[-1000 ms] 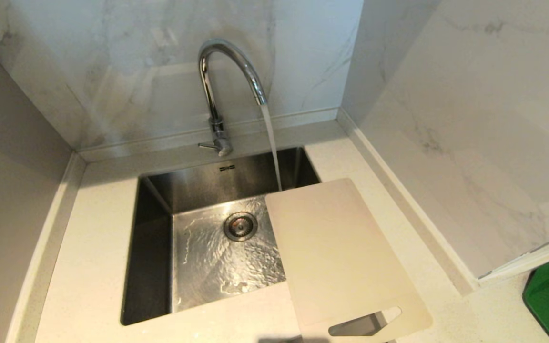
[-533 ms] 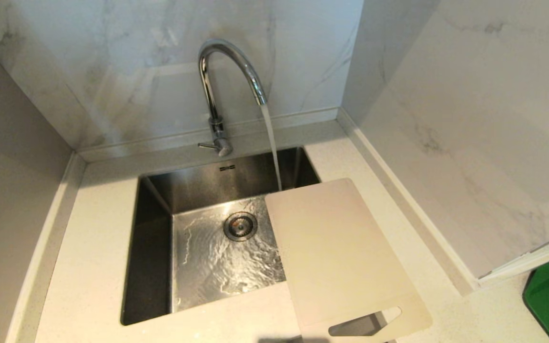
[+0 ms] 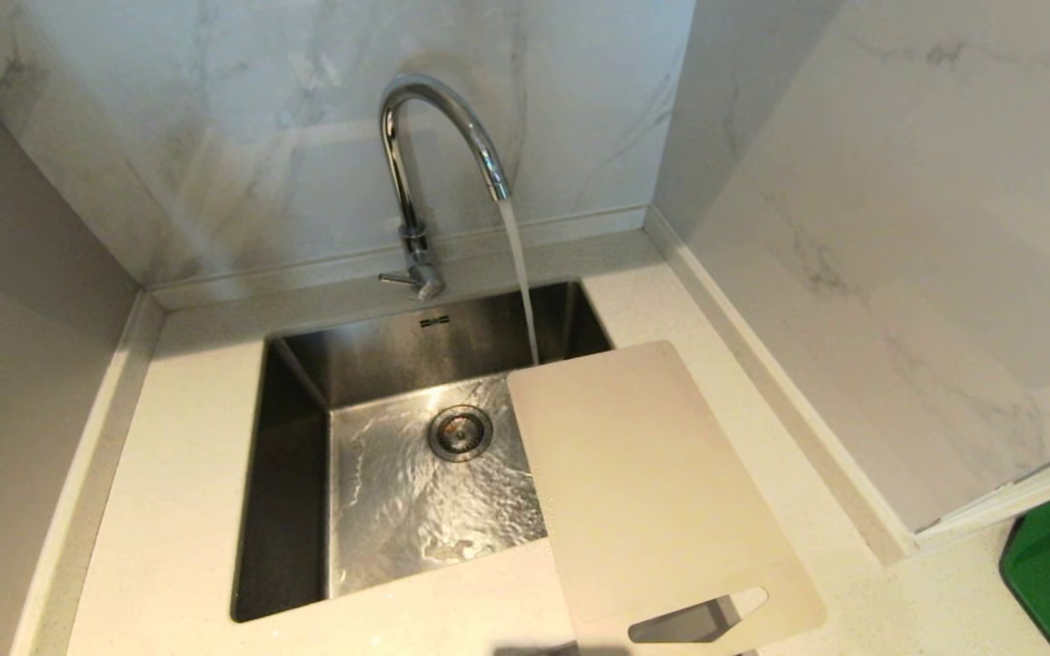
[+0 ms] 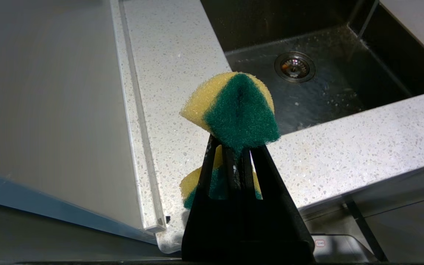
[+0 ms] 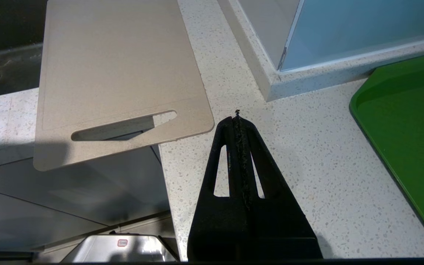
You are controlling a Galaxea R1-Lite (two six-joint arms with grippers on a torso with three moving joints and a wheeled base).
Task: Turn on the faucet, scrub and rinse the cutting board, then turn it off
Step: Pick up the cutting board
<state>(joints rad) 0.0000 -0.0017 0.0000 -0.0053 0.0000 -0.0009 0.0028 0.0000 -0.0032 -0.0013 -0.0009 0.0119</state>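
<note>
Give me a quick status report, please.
Left tool shut on sponge; right tool shut, empty. Faucet running; cutting board across sink corner. Nothing in the way.

Only the water differs from the earlier head views: the ripple pattern on the wet floor of the square stainless steel sink (image 3: 434, 497) shifts, with the bright glints near the round drain strainer (image 3: 459, 432) rearranged.
</note>
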